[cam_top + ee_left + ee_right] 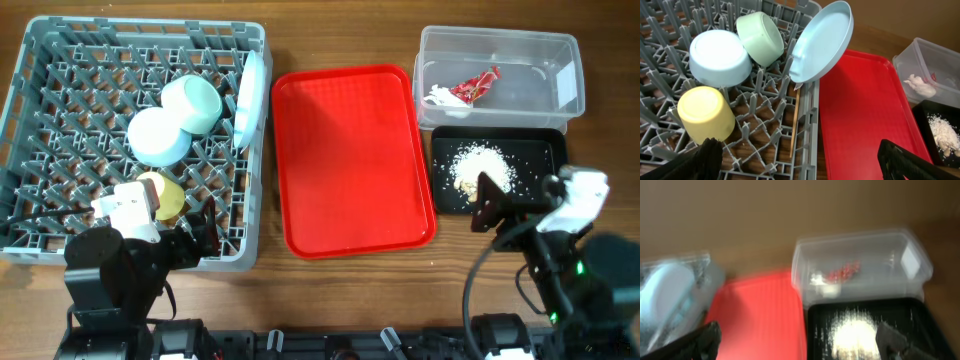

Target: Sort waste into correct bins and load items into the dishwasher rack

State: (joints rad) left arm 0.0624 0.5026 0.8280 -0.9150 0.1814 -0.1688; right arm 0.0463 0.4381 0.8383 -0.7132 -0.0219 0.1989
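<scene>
jaws of the left gripper [799, 147] stand wide apart, holding nothing, over the near edge of the rack [60, 60], a grey plastic crate of upright pegs. just ahead sits a smooth yellow cup [705, 115], base up. beyond it two pale bowls [717, 57], also upturned, touch each other. a round plate [822, 42] stands on edge at the rack's wall, a thin wooden stick [795, 122] below it. the right gripper [797, 332] is likewise spread and empty, by the black tray [535, 150] of grainy crumbs [480, 168]. the clear tub [560, 60] holds a crinkled red wrapper [475, 85] and white scraps [438, 97]. a glossy red tray [350, 160] lies between.
</scene>
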